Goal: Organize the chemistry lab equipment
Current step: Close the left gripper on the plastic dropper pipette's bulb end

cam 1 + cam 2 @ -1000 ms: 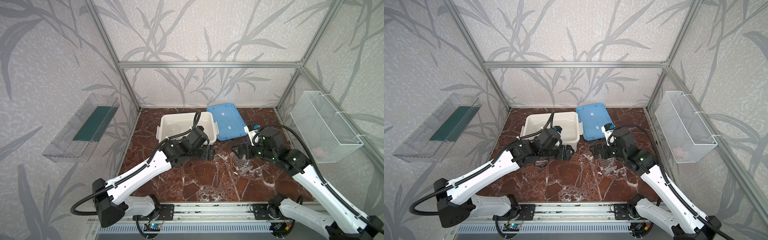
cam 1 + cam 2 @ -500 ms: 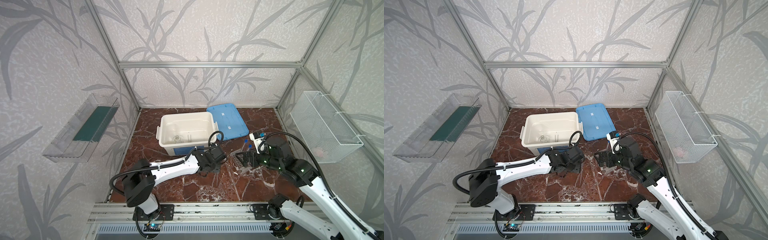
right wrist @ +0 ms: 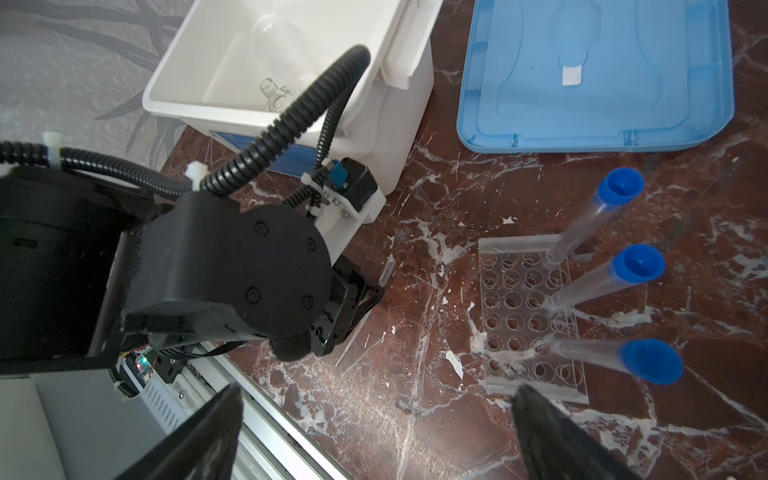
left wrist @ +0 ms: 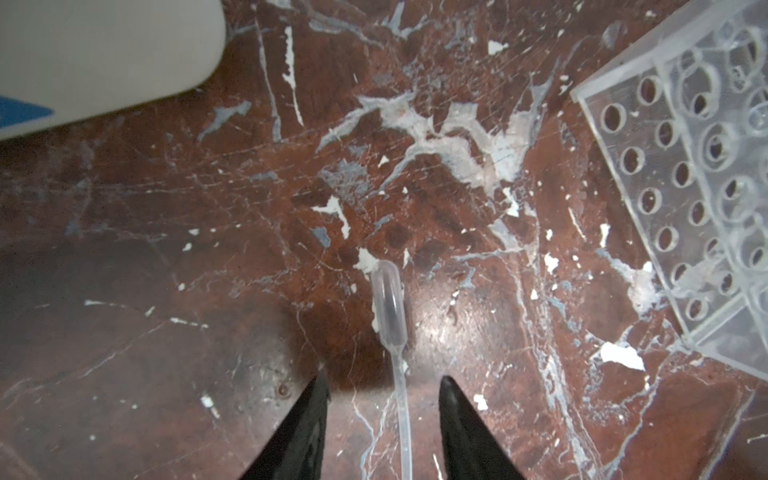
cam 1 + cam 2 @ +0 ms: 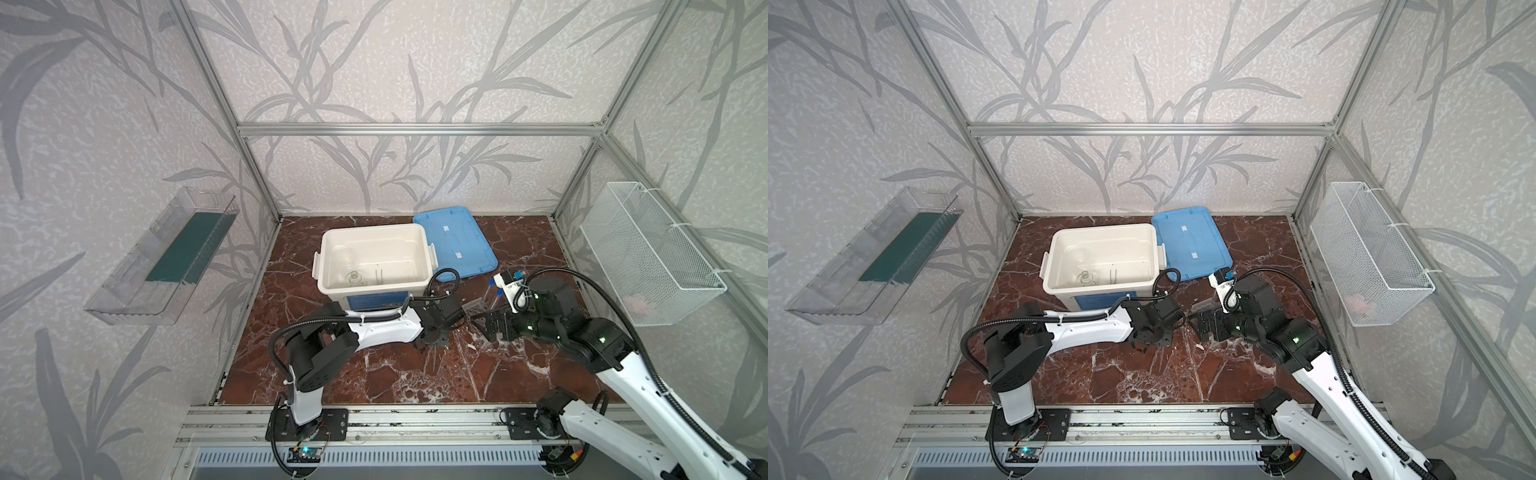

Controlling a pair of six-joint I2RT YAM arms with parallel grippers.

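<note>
Left pincer (image 4: 382, 388) narrowed to half-open, just down from white tub (image 4: 104, 54), jaws straddling thin clear plastic dropper (image 4: 388, 299), not gripping yet. Dropper flat on red marble worktop (image 4: 166, 249), near clear many-holed rack (image 4: 673, 187). Right pincer (image 3: 376, 399) wide, empty. Pickup likely next.

A white tub (image 5: 374, 289) stands uncovered at the back of the marble table (image 5: 395, 370), and its blue lid (image 5: 455, 241) lies flat just beside it. Inside the tub are a small clear flask (image 5: 354, 277) and what look like thin rods (image 5: 378, 275). The left gripper (image 5: 432, 341) points down at the table in front of the tub. The right gripper (image 5: 487, 326) faces it, near a faintly visible clear rack (image 5: 478, 307).
</note>
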